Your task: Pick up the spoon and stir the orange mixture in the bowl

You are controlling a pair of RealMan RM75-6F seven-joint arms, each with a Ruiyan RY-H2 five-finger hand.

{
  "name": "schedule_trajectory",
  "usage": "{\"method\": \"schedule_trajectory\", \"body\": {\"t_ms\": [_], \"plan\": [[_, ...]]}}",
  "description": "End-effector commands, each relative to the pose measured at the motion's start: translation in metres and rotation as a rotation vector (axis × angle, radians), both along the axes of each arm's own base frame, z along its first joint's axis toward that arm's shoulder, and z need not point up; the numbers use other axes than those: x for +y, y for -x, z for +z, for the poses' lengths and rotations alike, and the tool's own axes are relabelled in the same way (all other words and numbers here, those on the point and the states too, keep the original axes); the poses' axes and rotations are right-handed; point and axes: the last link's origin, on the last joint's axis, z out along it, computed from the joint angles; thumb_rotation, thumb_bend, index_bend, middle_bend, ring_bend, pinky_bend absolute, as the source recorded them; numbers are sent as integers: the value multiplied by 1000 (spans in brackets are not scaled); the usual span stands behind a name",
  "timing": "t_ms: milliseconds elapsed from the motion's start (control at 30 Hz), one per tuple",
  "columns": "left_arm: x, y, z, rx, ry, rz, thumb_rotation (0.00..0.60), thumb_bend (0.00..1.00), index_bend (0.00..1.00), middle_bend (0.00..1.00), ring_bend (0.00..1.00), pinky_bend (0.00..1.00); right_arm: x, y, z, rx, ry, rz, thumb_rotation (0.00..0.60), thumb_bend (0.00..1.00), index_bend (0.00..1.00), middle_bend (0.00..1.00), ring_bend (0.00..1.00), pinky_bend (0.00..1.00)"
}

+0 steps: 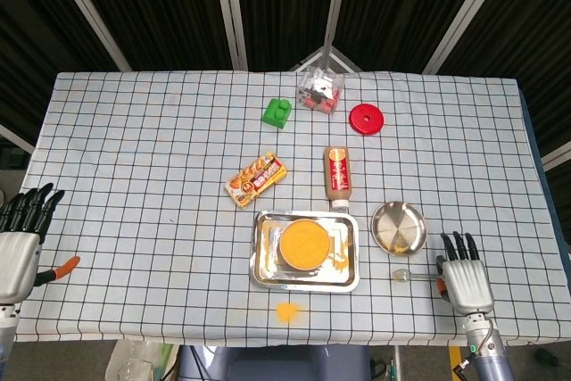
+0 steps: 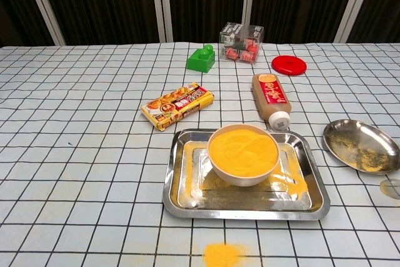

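A white bowl (image 1: 303,244) (image 2: 242,152) full of orange mixture stands in a steel tray (image 1: 261,276) (image 2: 180,203) near the table's front edge. To the right of the tray, just below the small steel plate, the metal spoon (image 1: 404,275) (image 2: 390,187) points its bowl end left. Its handle runs into my right hand (image 1: 465,279), which holds it at the thumb side with the other fingers stretched away from me. My left hand (image 1: 18,243) hovers at the table's left edge, empty, fingers apart. Neither hand shows in the chest view.
A round steel plate (image 1: 399,227) (image 2: 362,145) dusted with orange lies right of the tray. Behind it are a sauce bottle (image 1: 337,176), a snack box (image 1: 255,179), a green block (image 1: 277,112), a clear box (image 1: 319,91) and a red lid (image 1: 365,119). Spilled orange powder (image 1: 286,311) lies before the tray. The orange tip by my left hand is its own thumb's.
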Motion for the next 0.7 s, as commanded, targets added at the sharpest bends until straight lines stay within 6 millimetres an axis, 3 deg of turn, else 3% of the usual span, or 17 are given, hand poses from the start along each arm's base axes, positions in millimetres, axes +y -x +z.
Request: {"method": "schedule_trajectory", "body": {"t_ms": [33,367,700], "plan": [[0,3,-3,10,7,0,600,0,0,0,0,0,-14,-12,11,-13,29,-3,600,446,616,139,0,0],[1,16,-16,70,34,3,600,0,0,0,0,0,-38,-46,17,-2,22,7,600,446,616,139,0,0],[3,16,-12,46,14,-3,600,0,0,0,0,0,-63,-71,6,7,18,-18,600,447,617,141,0,0]]}}
